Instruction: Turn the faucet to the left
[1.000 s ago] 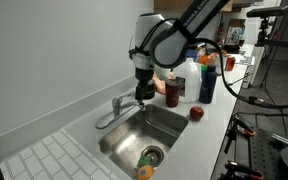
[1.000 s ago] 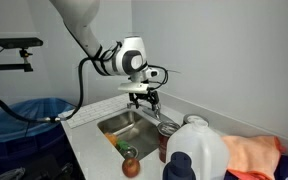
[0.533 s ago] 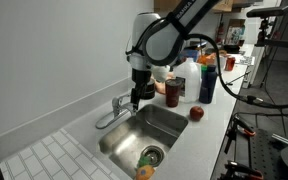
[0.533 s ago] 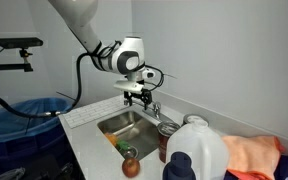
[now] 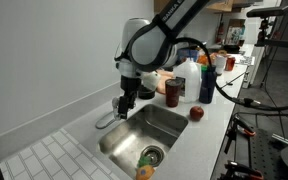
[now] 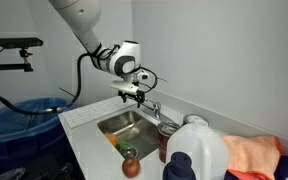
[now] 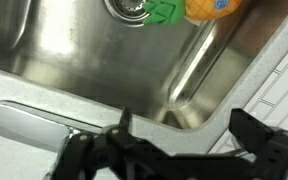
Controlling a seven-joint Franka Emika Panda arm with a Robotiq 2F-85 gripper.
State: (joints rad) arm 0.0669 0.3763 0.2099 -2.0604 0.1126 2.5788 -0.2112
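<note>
The turn is judged largely made: the faucet [image 7: 29,125], its thin chrome spout shiny, is seen lying along the rear rim of the sink [image 7: 74,60], just outside one finger of the gripper [image 7: 180,118] (contact cannot be told). The fingers are spread wide, nothing held. Little beyond withdrawal seems left.

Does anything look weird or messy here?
Yes. An orange thing and a green thing lie inside the sink, right by the drain. That is an odd spot for them. I can't tell what they are. Nothing looks spilled or broken.
</note>
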